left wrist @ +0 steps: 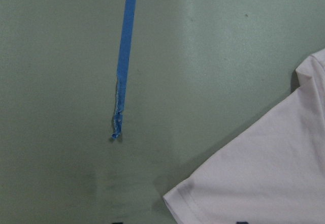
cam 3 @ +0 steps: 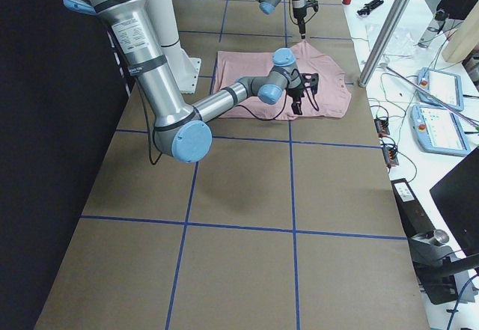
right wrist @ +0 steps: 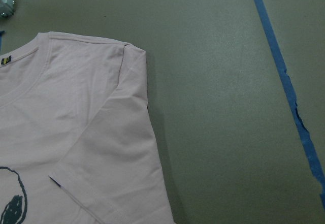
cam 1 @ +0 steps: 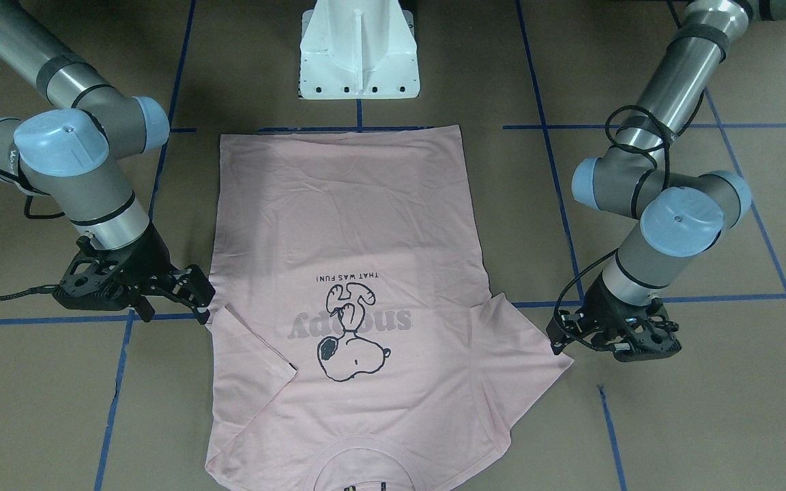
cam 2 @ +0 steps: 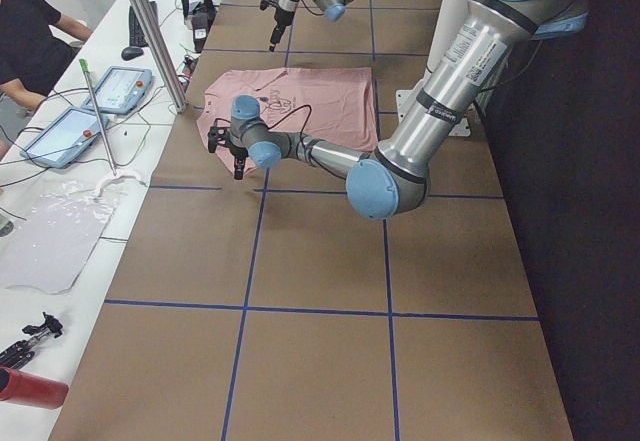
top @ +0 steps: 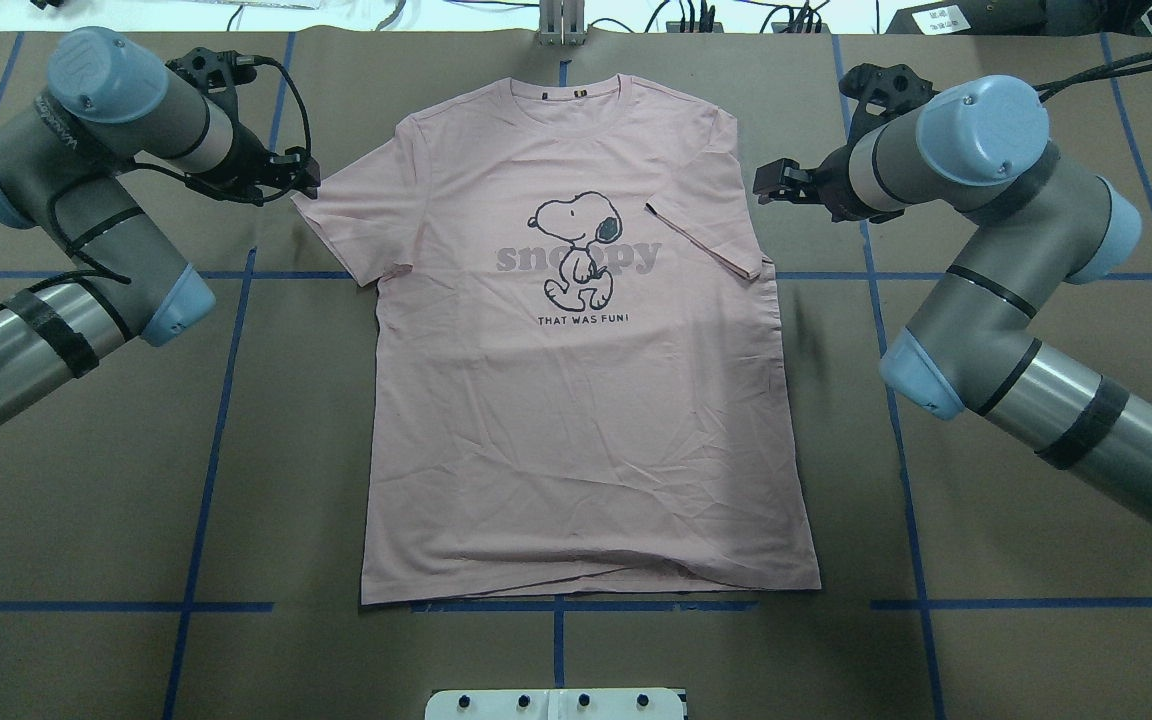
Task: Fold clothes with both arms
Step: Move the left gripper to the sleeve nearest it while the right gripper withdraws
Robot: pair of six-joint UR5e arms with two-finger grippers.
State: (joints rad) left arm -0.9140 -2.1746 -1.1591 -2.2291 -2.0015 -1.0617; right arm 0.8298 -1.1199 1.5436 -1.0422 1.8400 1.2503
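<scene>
The pale pink Snoopy T-shirt (top: 586,400) lies flat on the brown table, print up, collar away from the robot's base. The sleeve on my right side (top: 706,240) is folded in over the chest; it also shows in the right wrist view (right wrist: 117,168). The other sleeve (top: 336,215) lies spread out. My left gripper (top: 304,185) is low at that sleeve's tip, jaws apart, with the sleeve corner (left wrist: 264,178) just before it. My right gripper (top: 766,183) is open and empty beside the shirt's shoulder edge, not touching the cloth.
The white pedestal base (cam 1: 359,54) stands at the hem end of the shirt. Blue tape lines (top: 226,400) cross the table. A side table with tablets (cam 2: 120,86) and a metal pole (cam 2: 150,31) runs along the far edge, with a person there.
</scene>
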